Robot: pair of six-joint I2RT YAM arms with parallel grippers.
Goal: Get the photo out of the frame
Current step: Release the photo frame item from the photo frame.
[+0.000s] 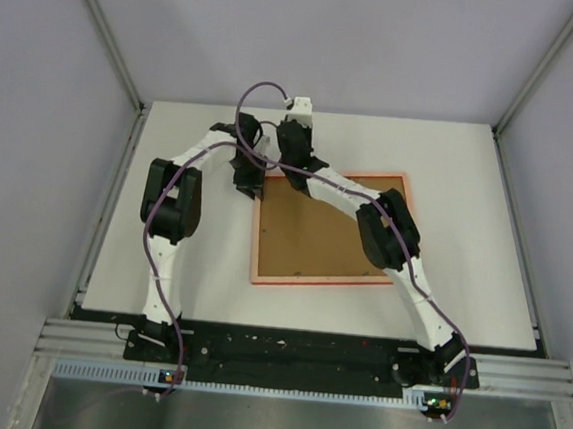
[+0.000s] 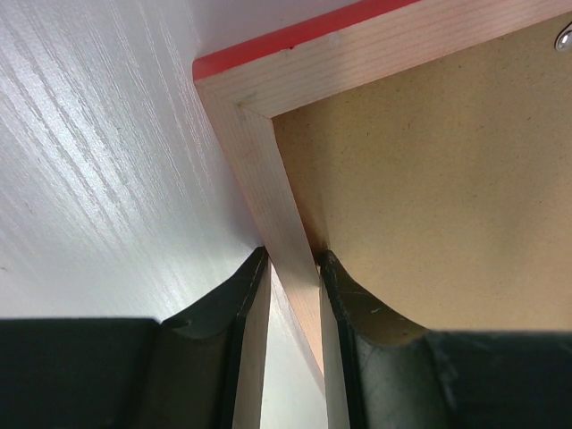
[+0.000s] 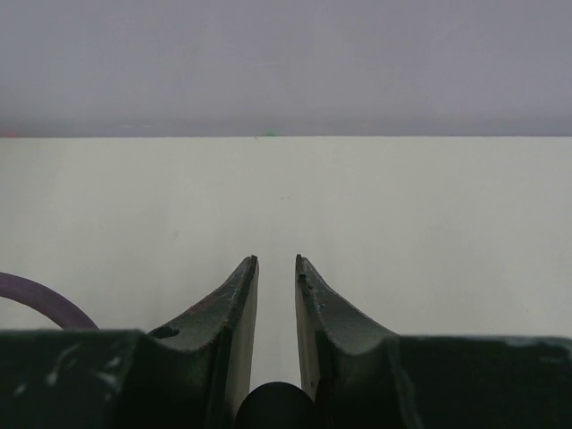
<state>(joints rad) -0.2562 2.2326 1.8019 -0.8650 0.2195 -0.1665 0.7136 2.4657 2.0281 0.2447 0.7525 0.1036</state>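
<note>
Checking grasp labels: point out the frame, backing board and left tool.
frame (image 2: 265,179): left wrist view, pale wood side rail near the corner.
backing board (image 1: 305,236): top view, bare brown middle.
left tool (image 2: 295,254): left wrist view, midway between fingertips, straddling the rail.

Free room around the frame (image 2: 375,49); both pincers crowd its far-left corner.
My left pincer (image 2: 293,259) straddles the frame's left rail, one finger on the tabletop (image 1: 465,240), the other over the backing board (image 1: 310,237), with no slack between. My right pincer (image 3: 275,261) sits close by at the far rail, jaws a slit apart, bare tabletop ahead up to the far wall (image 3: 286,63). My right arm (image 1: 390,234) crosses above the board's right side. There is wide room along the right and near edges. The left-edge strip is narrower, under my left arm (image 1: 172,205). Side walls (image 1: 35,102) box it in.
</note>
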